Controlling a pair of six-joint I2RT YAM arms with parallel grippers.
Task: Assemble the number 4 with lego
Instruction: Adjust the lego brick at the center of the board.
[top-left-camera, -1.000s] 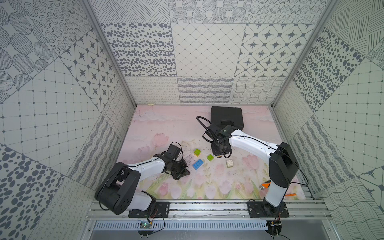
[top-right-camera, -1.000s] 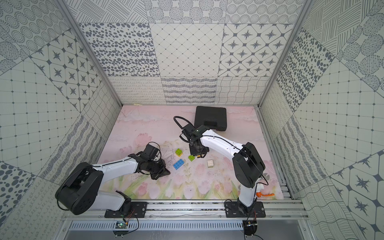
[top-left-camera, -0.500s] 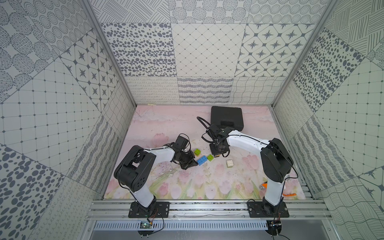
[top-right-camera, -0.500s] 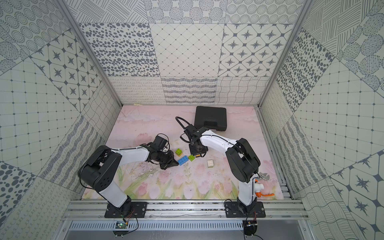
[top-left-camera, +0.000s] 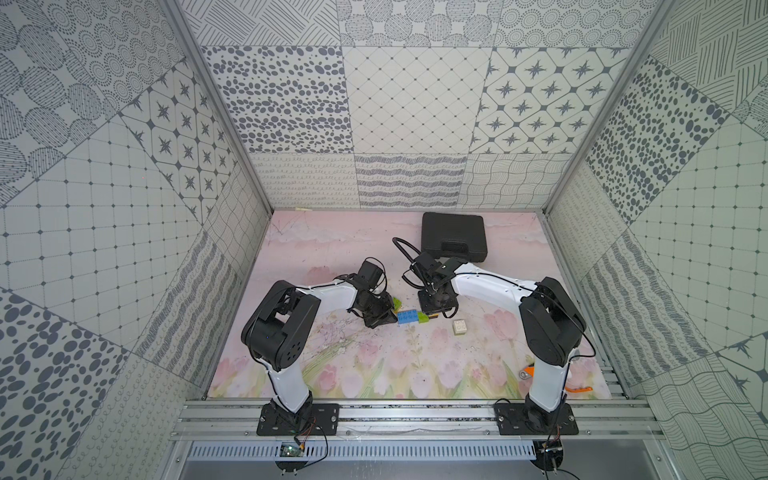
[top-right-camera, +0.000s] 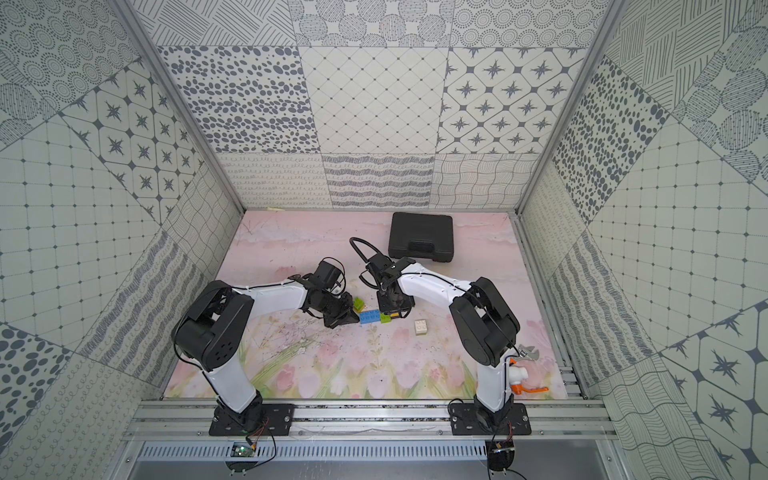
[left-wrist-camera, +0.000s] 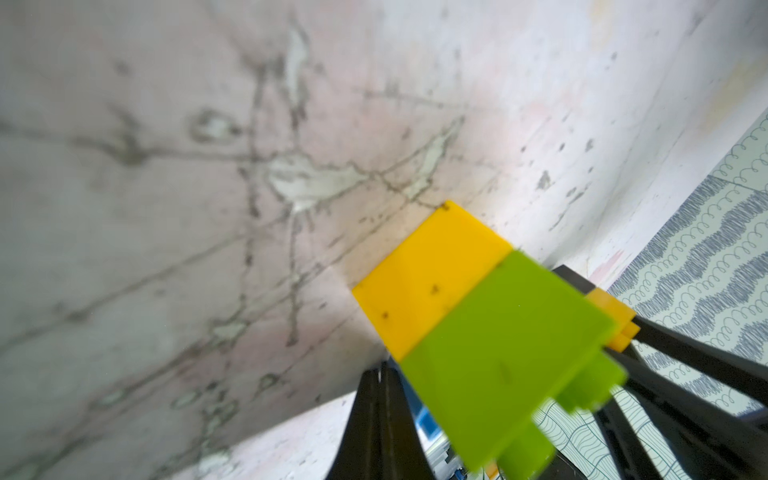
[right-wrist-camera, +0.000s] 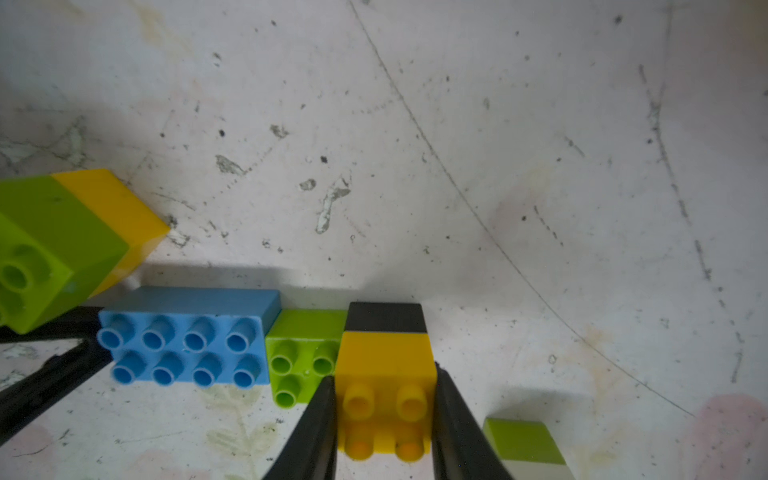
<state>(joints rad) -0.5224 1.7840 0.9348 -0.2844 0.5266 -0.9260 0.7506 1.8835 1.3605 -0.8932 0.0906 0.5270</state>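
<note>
In the right wrist view my right gripper (right-wrist-camera: 384, 374) is shut on a yellow lego brick (right-wrist-camera: 384, 357) that sits on a black one (right-wrist-camera: 386, 318). A lime green brick (right-wrist-camera: 303, 353) touches it, and the long blue brick (right-wrist-camera: 187, 332) lies in line beside that. A green-on-yellow stack (right-wrist-camera: 62, 232) leans over my left gripper's black fingers. In both top views that row (top-left-camera: 407, 316) (top-right-camera: 369, 316) lies between the grippers. My left gripper (left-wrist-camera: 380, 370) is shut with nothing between its fingers, right beside the green-on-yellow stack (left-wrist-camera: 478, 324). No finished number 4 shows.
A white brick (top-left-camera: 459, 327) (top-right-camera: 423, 327) lies alone to the right of the row; in the right wrist view it has a green face (right-wrist-camera: 523, 440). A black case (top-left-camera: 453, 241) stands at the back. An orange-handled wrench (top-right-camera: 528, 353) lies by the right arm's base.
My left arm has swung right toward the bricks. The blue brick has slid from a slanted lie into line against the green brick. The right gripper has come down.
</note>
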